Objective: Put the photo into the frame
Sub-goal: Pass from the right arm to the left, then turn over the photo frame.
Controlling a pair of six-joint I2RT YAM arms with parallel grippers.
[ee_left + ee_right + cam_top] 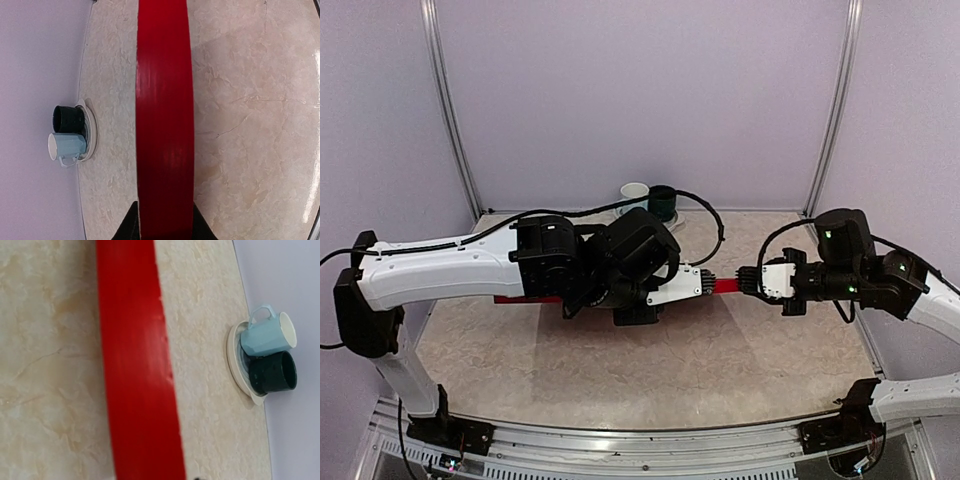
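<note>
The frame is being held on edge over the middle of the tabletop. From above it is showing as a thin red line, with its long axis running left to right, parallel to the near edge. The left gripper is clamping it near its right end, dark fingers pressing both sides of the red edge. The right gripper is gripping the right end itself, its fingers hardly showing in its own camera. At the middle of the far edge, a plate is carrying a pale blue mug and a dark cup, touching side by side.
</note>
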